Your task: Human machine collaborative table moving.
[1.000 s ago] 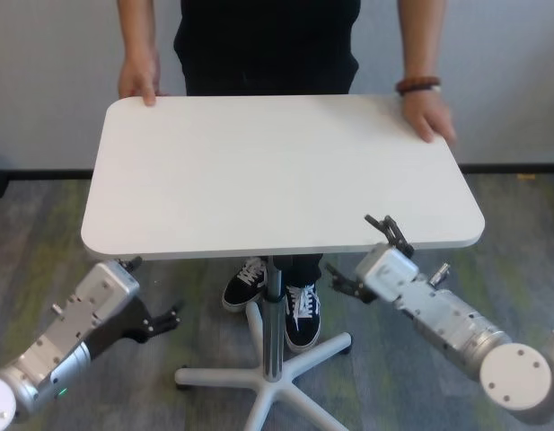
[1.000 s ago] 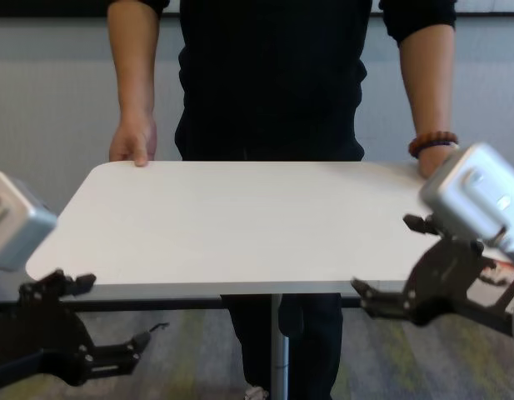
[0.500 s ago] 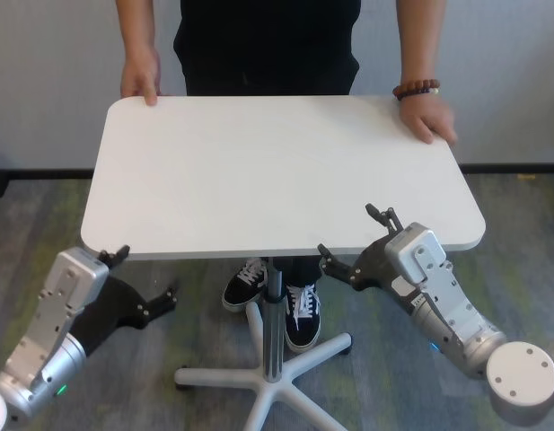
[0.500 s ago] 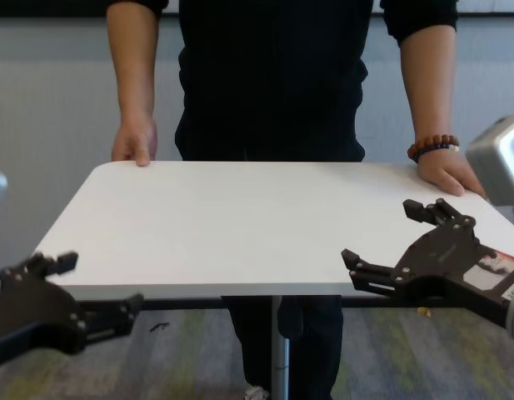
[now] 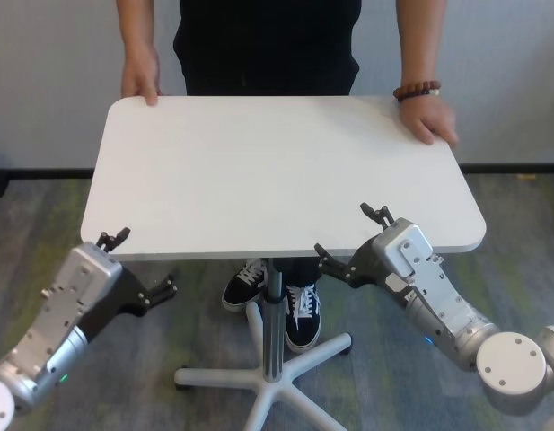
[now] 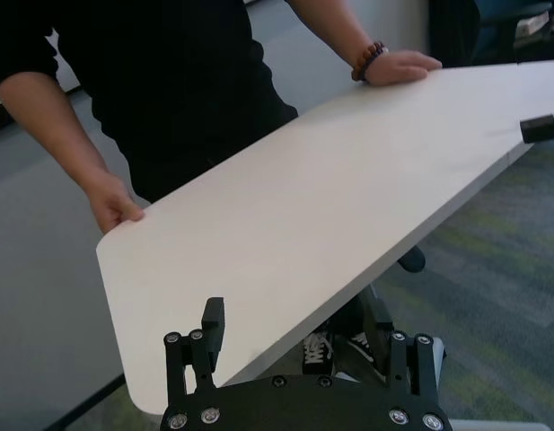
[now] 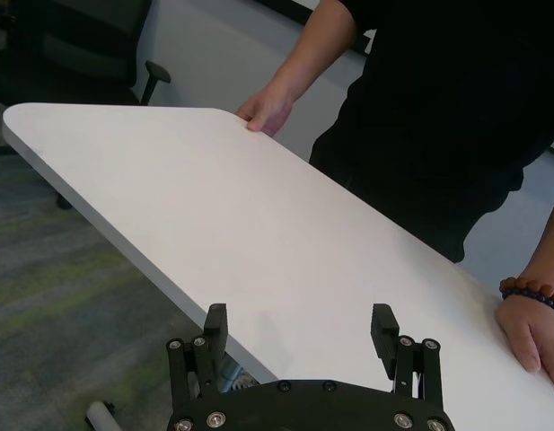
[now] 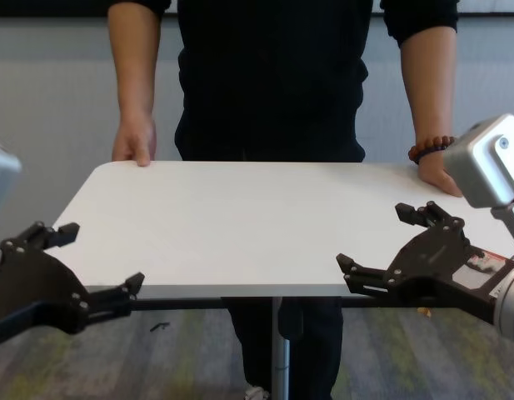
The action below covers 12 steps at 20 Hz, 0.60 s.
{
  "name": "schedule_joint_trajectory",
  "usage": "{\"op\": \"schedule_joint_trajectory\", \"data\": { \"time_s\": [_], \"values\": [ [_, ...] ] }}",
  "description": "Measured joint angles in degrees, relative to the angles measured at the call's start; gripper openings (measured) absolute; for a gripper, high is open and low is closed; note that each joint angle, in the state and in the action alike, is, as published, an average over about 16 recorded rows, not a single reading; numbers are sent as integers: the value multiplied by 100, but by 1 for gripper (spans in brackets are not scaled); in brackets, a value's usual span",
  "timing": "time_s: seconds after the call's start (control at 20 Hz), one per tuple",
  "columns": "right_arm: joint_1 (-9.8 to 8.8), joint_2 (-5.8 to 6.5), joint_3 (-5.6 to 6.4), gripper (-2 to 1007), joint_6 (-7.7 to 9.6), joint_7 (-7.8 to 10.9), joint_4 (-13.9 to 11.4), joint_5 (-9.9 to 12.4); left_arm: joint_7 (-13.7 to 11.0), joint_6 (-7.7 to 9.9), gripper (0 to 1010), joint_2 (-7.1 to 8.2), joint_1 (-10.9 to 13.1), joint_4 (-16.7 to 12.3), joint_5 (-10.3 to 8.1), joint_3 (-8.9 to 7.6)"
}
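The white table (image 5: 277, 171) stands on its centre pole between me and the human (image 5: 268, 45). The human holds the far edge with both hands, one at the far left corner (image 5: 140, 85) and one with a bead bracelet at the far right (image 5: 429, 117). My left gripper (image 5: 142, 262) is open at the near left corner, one finger above the edge and one below. My right gripper (image 5: 347, 232) is open at the near edge right of centre, straddling it the same way. The chest view shows both, left (image 8: 104, 254) and right (image 8: 373, 236), with jaws apart around the tabletop (image 8: 240, 217).
The metal pole (image 5: 274, 314) runs down to a white star base (image 5: 268, 377) on grey-green carpet. The human's black shoes (image 5: 294, 310) stand beside the pole. A pale wall is behind. A dark office chair (image 7: 79, 45) shows in the right wrist view.
Both grippers have risen a little at the tabletop's near edge, where their open fingers now straddle it. The table and the human's hands have barely moved.
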Motion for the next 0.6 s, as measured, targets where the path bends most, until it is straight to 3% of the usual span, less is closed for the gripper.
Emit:
{"op": "schedule_joint_trajectory", "data": {
  "time_s": [0.3, 0.6],
  "values": [
    [-120, 87, -88, 1001, 179, -215, -325, -206, -21, 32, 1003, 123, 80, -224, 145, 29],
    [-634, 229, -128, 1001, 433, -549, -1151, -565, -54, -16, 1003, 386, 608, -895, 112, -155]
  ]
}}
